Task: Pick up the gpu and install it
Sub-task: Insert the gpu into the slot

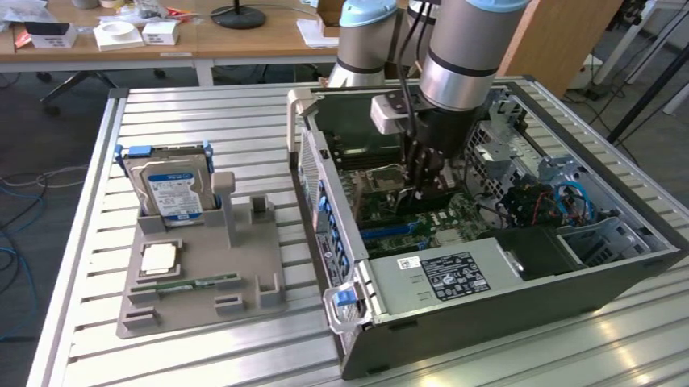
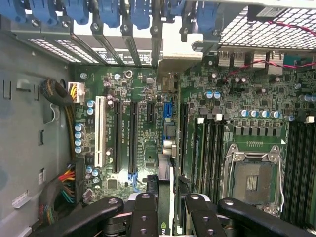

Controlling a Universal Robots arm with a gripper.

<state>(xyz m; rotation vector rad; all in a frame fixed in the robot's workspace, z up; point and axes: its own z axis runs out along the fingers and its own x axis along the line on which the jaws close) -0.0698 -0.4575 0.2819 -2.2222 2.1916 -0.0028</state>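
Note:
My gripper (image 1: 418,184) reaches down into the open computer case (image 1: 517,322) and is shut on the gpu (image 1: 427,200), a thin black card held on edge just above the green motherboard (image 1: 453,222). In the wrist view the black fingers (image 2: 143,217) clamp the gpu (image 2: 168,192) from both sides, and the card appears as a narrow dark strip with a pale edge. The gripper (image 2: 165,219) holds it over the motherboard (image 2: 148,133), between the long black slots (image 2: 132,133) and the memory slots (image 2: 207,148). I cannot tell whether the card touches a slot.
A grey holder (image 1: 205,274) at the exterior view's left carries the silver hard drive (image 1: 173,189), a square chip (image 1: 160,258) and a green memory stick (image 1: 199,284). Inside the case are the power supply (image 1: 447,274), an open processor socket (image 2: 254,177), cable bundles (image 2: 64,182) and blue latches (image 2: 108,12).

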